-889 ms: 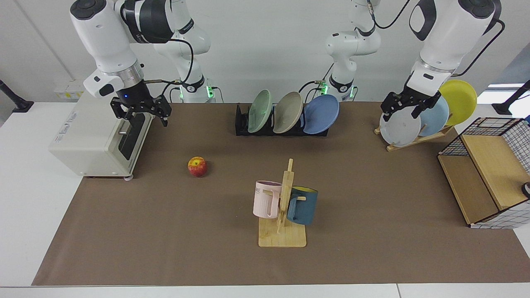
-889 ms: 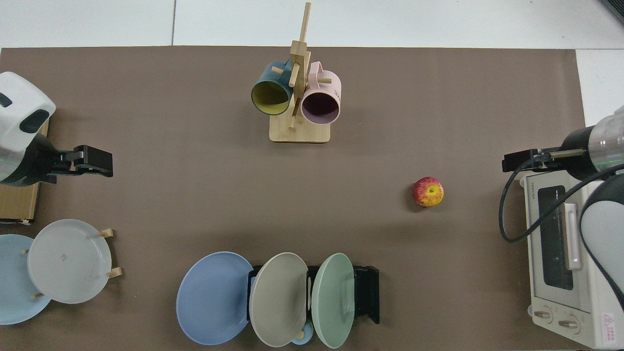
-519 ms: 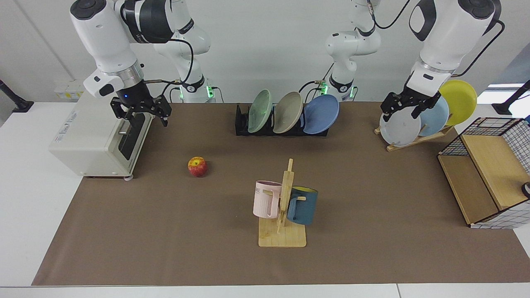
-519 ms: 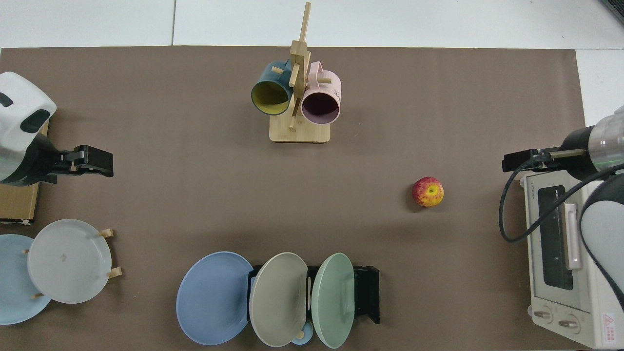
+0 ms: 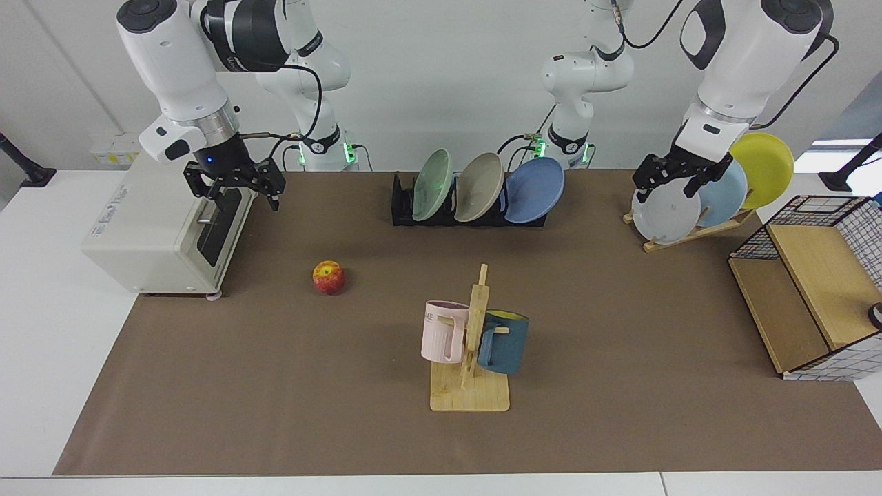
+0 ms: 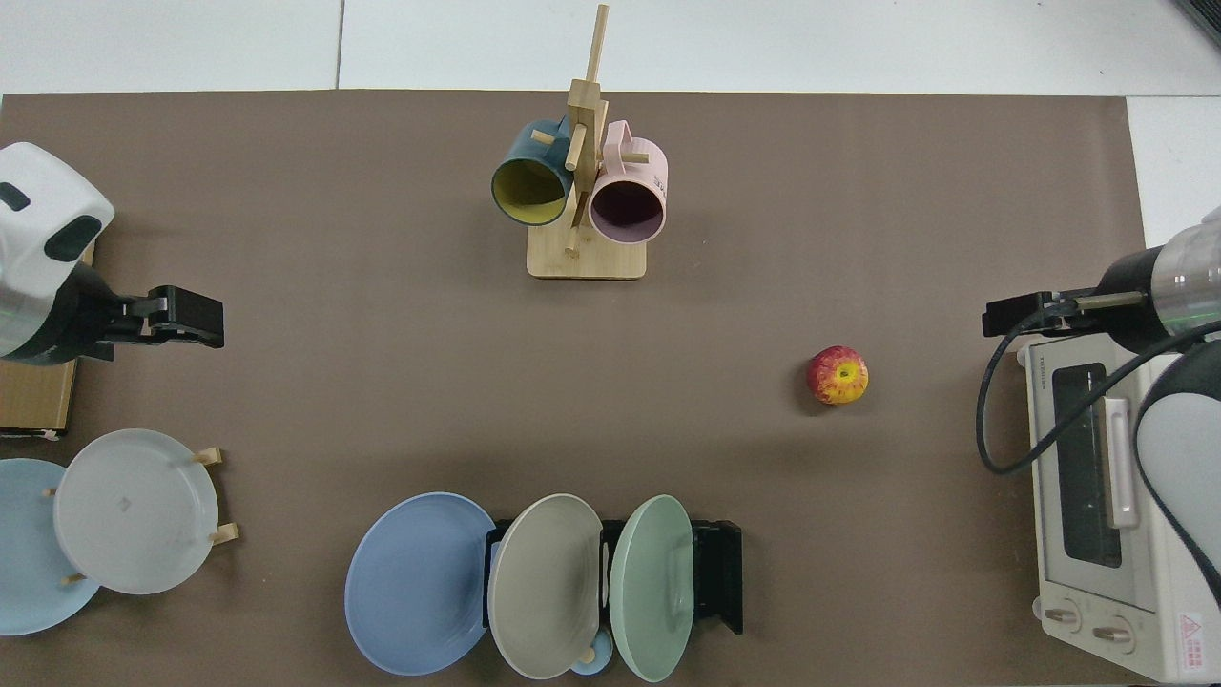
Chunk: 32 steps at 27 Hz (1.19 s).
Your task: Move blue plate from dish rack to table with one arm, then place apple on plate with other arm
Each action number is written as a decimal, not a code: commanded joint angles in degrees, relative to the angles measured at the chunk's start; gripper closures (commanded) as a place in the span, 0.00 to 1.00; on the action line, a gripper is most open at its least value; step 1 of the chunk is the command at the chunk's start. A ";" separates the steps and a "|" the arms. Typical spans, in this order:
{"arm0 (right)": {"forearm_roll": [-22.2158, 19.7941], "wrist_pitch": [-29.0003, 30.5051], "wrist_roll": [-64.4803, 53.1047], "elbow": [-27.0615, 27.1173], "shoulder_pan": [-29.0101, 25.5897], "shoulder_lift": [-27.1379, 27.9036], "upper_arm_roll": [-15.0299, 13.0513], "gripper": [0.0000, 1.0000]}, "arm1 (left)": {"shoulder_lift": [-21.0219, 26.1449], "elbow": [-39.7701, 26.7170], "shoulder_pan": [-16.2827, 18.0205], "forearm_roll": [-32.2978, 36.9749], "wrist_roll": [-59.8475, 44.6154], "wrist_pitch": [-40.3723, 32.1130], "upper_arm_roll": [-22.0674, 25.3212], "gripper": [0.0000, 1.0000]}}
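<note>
Mug stand [image 5: 470, 375] sits nearest on the brown mat, holding a pink mug [image 5: 443, 331] and a dark blue mug [image 5: 504, 342]. Apple [image 5: 329, 277] lies on the surface [image 5: 41, 331], well apart from the stand, near the toaster oven [image 5: 162, 227]. Right gripper [image 5: 238, 186] hangs by the oven front, jaws apart, empty. Left gripper [image 5: 679, 176] hangs in front of the wooden plate rack [image 5: 689, 233], jaws apart, empty. Blue plate [image 5: 534, 189] stands tilted at the end of the dish rack [image 5: 403, 207], beside grey and green plates.
</note>
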 commanded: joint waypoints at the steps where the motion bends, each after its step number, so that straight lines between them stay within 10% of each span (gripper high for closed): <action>1: 0.20 1.29 0.88 -1.09 -0.02 -0.59 0.07 0.00 | -0.99 -2.42 -1.17 -0.24 0.21 0.10 -0.20 0.00; 15: 0.20 1.29 0.88 -1.09 -0.02 -0.59 0.07 0.00 | -19.88 -33.26 -1.17 -0.42 -3.22 11.52 -8.10 0.00; 32: 0.28 1.29 0.88 -1.09 -0.11 -0.59 0.07 0.00 | -19.53 -45.93 -2.93 -1.21 -4.62 16.62 -18.39 0.00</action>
